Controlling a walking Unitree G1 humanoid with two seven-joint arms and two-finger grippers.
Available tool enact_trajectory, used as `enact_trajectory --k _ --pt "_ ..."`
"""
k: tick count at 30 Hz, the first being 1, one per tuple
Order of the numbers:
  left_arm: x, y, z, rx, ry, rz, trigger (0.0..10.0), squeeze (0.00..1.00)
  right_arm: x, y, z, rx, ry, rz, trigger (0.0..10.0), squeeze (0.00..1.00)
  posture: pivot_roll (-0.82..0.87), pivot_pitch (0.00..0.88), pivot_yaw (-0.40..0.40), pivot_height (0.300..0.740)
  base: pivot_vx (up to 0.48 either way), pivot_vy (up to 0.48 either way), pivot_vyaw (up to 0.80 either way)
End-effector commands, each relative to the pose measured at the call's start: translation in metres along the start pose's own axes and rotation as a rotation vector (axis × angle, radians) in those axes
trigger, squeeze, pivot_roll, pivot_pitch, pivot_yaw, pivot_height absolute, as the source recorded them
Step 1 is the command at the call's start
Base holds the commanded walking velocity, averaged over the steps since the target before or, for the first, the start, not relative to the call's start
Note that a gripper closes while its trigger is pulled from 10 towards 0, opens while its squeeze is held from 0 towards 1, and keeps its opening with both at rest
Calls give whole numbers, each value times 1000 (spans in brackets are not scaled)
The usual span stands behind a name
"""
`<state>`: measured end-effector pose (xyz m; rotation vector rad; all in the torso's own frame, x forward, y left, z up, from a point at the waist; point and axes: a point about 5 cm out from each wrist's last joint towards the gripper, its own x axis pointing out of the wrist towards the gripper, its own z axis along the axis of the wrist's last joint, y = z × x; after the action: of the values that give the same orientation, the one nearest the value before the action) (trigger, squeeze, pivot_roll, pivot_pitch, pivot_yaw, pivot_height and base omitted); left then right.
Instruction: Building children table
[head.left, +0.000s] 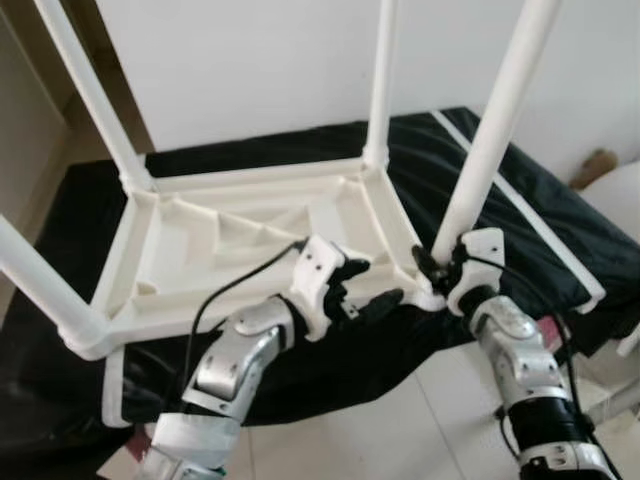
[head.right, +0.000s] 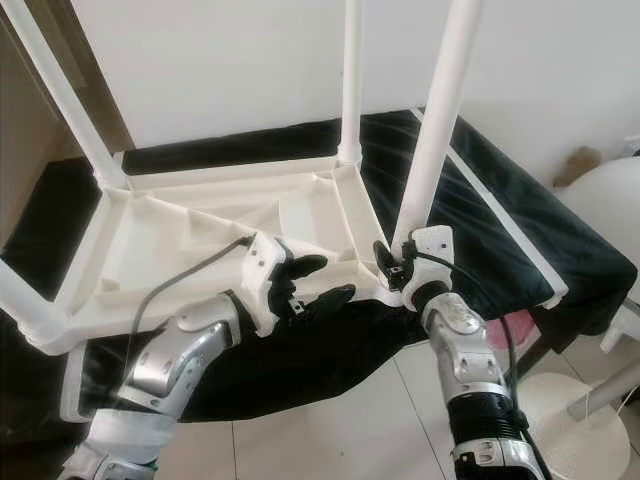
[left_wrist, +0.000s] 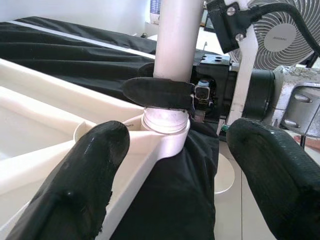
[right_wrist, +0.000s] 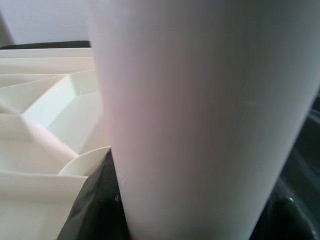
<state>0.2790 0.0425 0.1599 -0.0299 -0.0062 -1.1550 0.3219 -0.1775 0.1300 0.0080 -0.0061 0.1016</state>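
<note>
Four legs: the upturned white plastic children's table top (head.left: 240, 240) lies on a black cloth-covered bed (head.left: 520, 200), all four white tube legs standing up from its corners.
Right gripper (head.left: 440, 268): jaws pinching the near-right white tube leg (head.left: 490, 140) just above its corner socket (left_wrist: 165, 131).
Left gripper (head.left: 362, 290): jaws spread, empty, just beside that socket.
Risk: the leg looks only partly seated; a skewed push could jam or tip it.
Risk: with nothing pinning the top, it may slide off the bed.

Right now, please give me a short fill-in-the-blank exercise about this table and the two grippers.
1. The white table lies ____ on the black cloth.
2. The ____ gripper clamps the near leg at its socket.
3. The left gripper is ____, beside that corner.

Missing words: upside down; right; open
</note>
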Motion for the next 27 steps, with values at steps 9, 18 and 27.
enact_trajectory --k 9,18,27 --pt "2 0 1 -9 -5 14 10000 0 -2 3 -12 100 103 -404 10000 0 -88 0 44 740 0 0 0" --pt "2 1 1 -9 -7 16 10000 0 -1 23 -11 119 112 -435 10000 0 -83 0 38 740 0 0 0" --pt "2 1 2 -9 -13 19 10000 0 -6 20 2 64 10 -415 10000 1000 -81 0 36 740 0 0 0"
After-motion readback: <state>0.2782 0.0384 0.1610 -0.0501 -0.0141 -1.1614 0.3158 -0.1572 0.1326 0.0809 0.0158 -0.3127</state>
